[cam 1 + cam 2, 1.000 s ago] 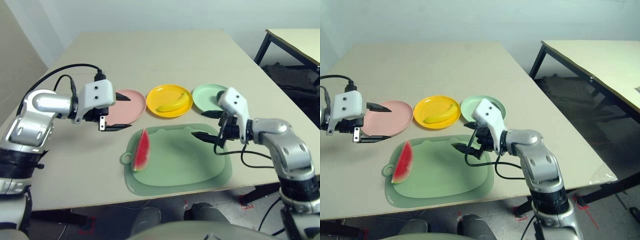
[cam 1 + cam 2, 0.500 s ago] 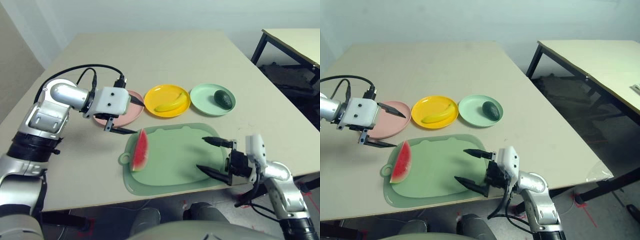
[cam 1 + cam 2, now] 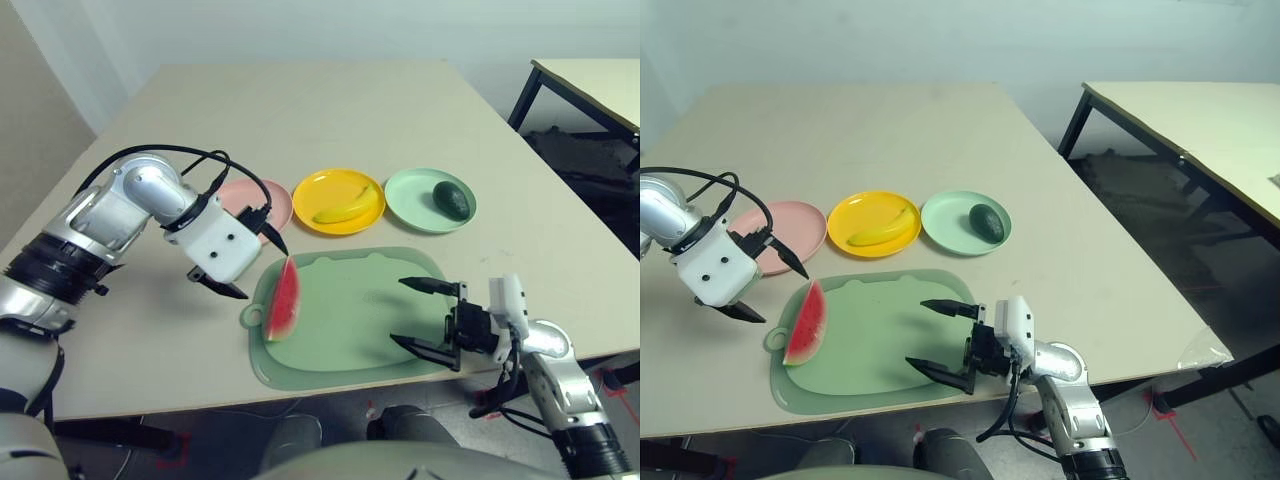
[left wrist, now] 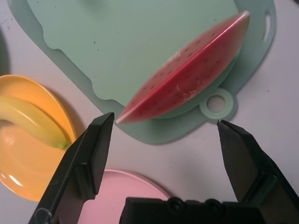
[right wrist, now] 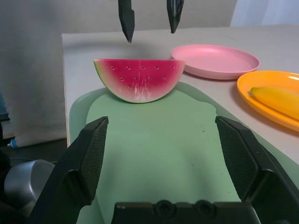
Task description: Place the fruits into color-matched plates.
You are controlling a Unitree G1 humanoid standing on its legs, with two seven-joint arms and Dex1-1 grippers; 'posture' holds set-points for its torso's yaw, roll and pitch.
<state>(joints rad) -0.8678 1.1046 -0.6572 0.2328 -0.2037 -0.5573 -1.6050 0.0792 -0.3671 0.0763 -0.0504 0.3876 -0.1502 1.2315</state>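
The watermelon wedge [image 3: 284,301] stands on its rind at the left end of the sage-green mat [image 3: 360,325]. My left gripper [image 3: 255,266] is open, hovering just left of and above the wedge, apart from it. The pale pink plate [image 3: 270,201] lies behind it with nothing on it. The banana [image 3: 340,211] rests in the yellow-orange plate [image 3: 338,201]. The avocado [image 3: 451,198] sits in the mint green plate [image 3: 428,199]. My right gripper [image 3: 419,315] is open and low over the mat's right end, pointing toward the wedge [image 5: 139,78].
The three plates form a row behind the mat, which reaches close to the table's front edge. A second table [image 3: 590,85] stands off to the right, across a gap. The far half of my table is bare.
My left gripper swung down from the pink plate to just left of the watermelon wedge. The right gripper moved from near the mint green plate to low over the mat's right end.
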